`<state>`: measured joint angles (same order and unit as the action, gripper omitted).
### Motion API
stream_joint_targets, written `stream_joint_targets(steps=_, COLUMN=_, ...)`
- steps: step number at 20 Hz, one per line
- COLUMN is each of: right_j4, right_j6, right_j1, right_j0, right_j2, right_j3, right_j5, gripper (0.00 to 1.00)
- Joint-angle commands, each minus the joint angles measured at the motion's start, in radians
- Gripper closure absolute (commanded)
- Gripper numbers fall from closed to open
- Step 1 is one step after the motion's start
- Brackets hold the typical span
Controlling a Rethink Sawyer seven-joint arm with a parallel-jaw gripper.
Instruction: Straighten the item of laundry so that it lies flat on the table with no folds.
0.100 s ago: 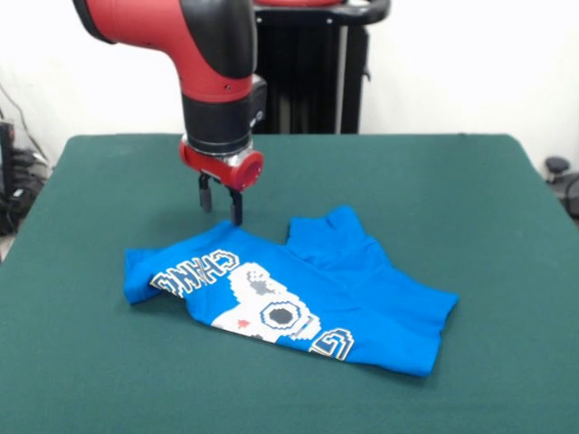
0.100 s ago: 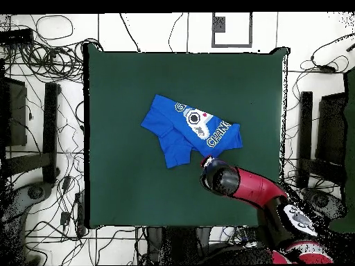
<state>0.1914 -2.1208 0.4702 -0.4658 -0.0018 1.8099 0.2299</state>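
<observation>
I am hanging my jaws [image 1: 221, 200] just above the far edge of the T-shirt [image 1: 298, 294], at the end where the lettering runs; the two tips are standing wide apart and gripping nothing. The shirt is lying crumpled near the middle of the green worktop [image 1: 470, 190], graphic side up, with one end doubled under and a sleeve bunching up into a ridge.

I am judging it light, soft and limp: it will be draping and dragging rather than sliding as one piece, and the felt-like cover will probably be catching it. A pinch on a single layer at the hem or a corner looks best, so that pulling outward opens the fold instead of hauling the whole bundle.

Nothing else is sitting on the worktop, so nothing is standing in my way. Cables [image 2: 59, 90] are trailing over the floor all round it, well clear.
</observation>
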Motion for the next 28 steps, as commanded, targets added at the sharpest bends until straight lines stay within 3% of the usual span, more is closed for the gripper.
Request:
stream_joint_targets(steps=1, right_j4=-0.044, right_j6=-0.145, right_j1=-0.055, right_j0=0.035, right_j2=0.105, right_j3=0.035, right_j5=-0.068, gripper=0.0)
stream_joint_targets(steps=28, right_j4=-0.068, right_j6=-0.117, right_j1=-0.028, right_j0=0.041, right_j2=0.098, right_j3=-0.026, right_j5=0.035, gripper=0.0)
